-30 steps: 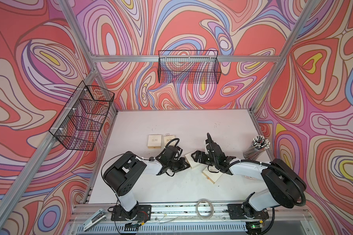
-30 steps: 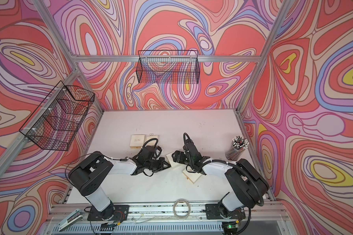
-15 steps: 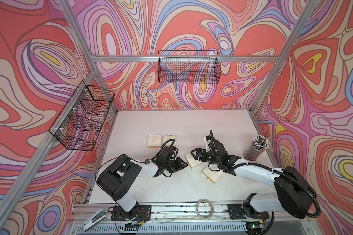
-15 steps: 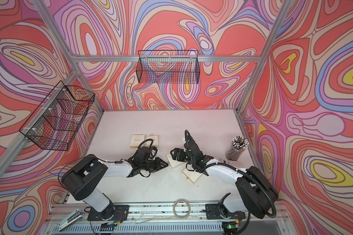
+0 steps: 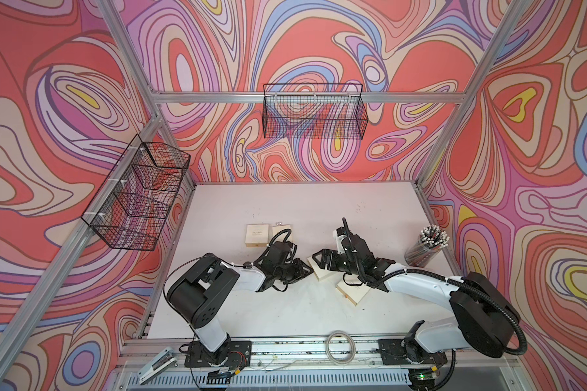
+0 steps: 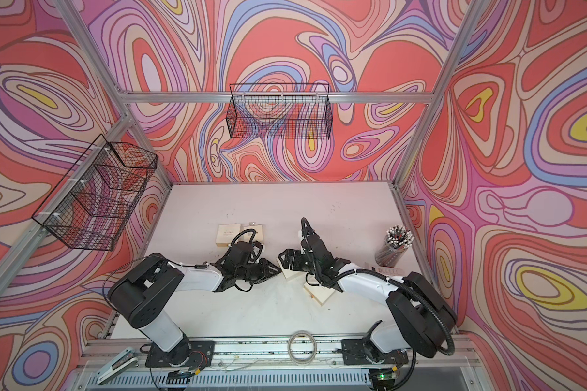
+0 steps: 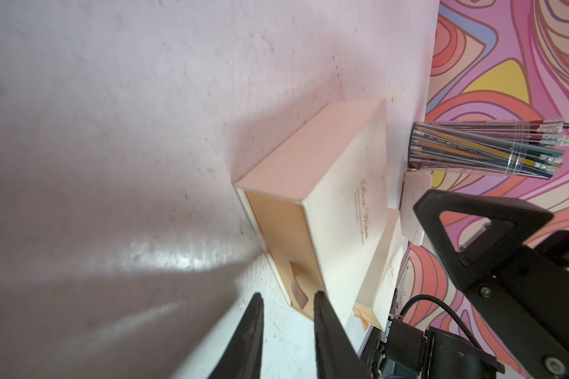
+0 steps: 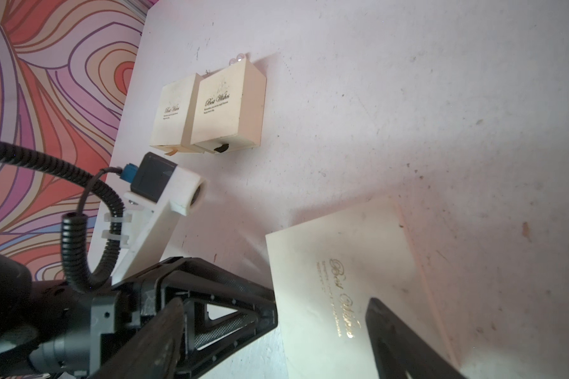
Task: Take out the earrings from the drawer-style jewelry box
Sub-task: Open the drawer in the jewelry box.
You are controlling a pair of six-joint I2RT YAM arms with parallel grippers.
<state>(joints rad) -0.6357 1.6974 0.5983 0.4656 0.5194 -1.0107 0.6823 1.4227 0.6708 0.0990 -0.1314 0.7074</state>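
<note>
The cream drawer-style jewelry box (image 5: pixel 322 275) (image 7: pixel 342 203) lies mid-table between both grippers. Its drawer face with a brown pull notch (image 7: pixel 68 285) looks flush with the sleeve. My left gripper (image 7: pixel 288 295) (image 5: pixel 307 270) is slightly open just in front of that notch, with bare table between its fingers. My right gripper (image 8: pixel 275 302) (image 5: pixel 326 262) stands wide open over the box's lid (image 8: pixel 358 279), and one finger (image 8: pixel 401 338) overlaps the lid. Tiny pearly earrings (image 8: pixel 236 59) (image 5: pixel 278 223) lie on the table behind the far boxes.
A second cream box (image 5: pixel 351 292) lies under the right wrist. Two more boxes (image 5: pixel 257 234) (image 5: pixel 282 230) stand further back. A clear cup of pencils (image 5: pixel 426 248) stands at the right edge. A tape ring (image 5: pixel 341 347) and a stapler (image 5: pixel 156 364) rest on the front rail. Wire baskets (image 5: pixel 314 111) hang on the walls.
The left gripper's jaws have parted a little from shut. Both arms have shifted slightly around the middle box, and the right gripper has stayed wide open.
</note>
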